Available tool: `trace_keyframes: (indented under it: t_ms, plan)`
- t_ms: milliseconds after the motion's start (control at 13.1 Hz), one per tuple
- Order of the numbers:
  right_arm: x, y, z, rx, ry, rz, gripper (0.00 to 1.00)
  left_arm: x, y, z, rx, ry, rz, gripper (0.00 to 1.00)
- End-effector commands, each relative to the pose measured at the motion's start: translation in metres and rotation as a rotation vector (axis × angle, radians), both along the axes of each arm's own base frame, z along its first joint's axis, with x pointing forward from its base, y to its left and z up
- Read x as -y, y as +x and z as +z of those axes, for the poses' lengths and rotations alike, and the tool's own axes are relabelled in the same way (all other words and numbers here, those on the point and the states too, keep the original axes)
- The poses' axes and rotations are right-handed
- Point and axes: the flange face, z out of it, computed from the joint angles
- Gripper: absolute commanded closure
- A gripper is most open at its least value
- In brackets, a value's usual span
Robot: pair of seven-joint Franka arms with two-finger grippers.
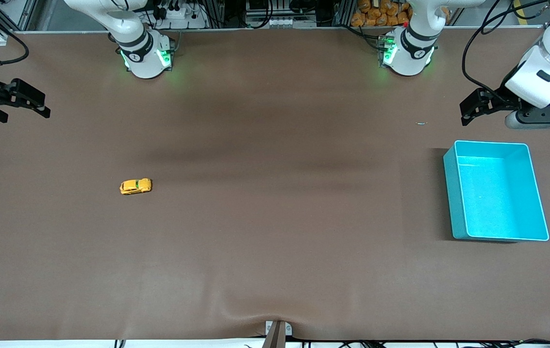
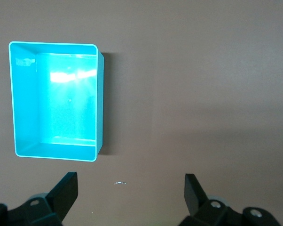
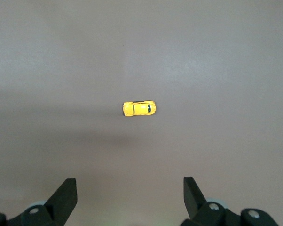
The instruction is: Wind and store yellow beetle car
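The yellow beetle car (image 1: 136,186) stands on its wheels on the brown table, toward the right arm's end, with nothing touching it. In the right wrist view the car (image 3: 139,108) lies well ahead of my right gripper (image 3: 129,181), which is open and empty. Seen from the front, the right gripper (image 1: 42,105) hangs over the table's edge at the right arm's end. My left gripper (image 1: 464,113) hangs open and empty over bare table beside the teal bin (image 1: 453,198). The left wrist view shows the left gripper (image 2: 130,179) apart from the empty bin (image 2: 100,99).
A tiny pale scrap (image 1: 421,123) lies on the table under the left gripper, also visible as a scrap (image 2: 119,182) in the left wrist view. Both arm bases stand along the table's edge farthest from the front camera. The brown cover bulges at the nearest edge (image 1: 255,314).
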Motion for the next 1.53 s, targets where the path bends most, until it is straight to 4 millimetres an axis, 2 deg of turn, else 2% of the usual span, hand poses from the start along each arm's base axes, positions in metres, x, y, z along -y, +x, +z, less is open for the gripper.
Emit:
trace_keyframes:
  t_ms: [0, 153, 536, 765, 995, 1148, 1454]
  plan:
    - [-0.001, -0.006, -0.012, -0.008, 0.004, 0.002, 0.0, -0.001, 0.002, 0.003, 0.008, 0.014, 0.005, 0.0]
    - [-0.004, -0.005, -0.024, -0.008, 0.005, 0.014, 0.0, -0.001, 0.002, 0.002, 0.007, 0.014, 0.005, 0.0]
    - [-0.007, -0.002, -0.031, -0.014, 0.004, 0.022, 0.0, 0.0, 0.003, 0.005, 0.013, 0.012, 0.01, 0.0]
    - [-0.005, 0.0, -0.047, -0.01, -0.008, 0.056, 0.0, 0.003, 0.002, 0.005, 0.012, 0.01, 0.004, 0.0]
    - [0.0, 0.003, -0.088, -0.01, -0.007, 0.127, 0.0, 0.003, 0.002, 0.005, 0.012, 0.01, 0.005, 0.0]
    - [0.001, 0.0, -0.131, -0.005, -0.005, 0.205, 0.0, 0.004, 0.002, 0.005, 0.012, 0.01, 0.004, 0.0]
    - [0.011, -0.011, -0.203, 0.036, -0.01, 0.322, 0.0, 0.0, 0.003, 0.005, 0.014, 0.01, 0.01, 0.0]
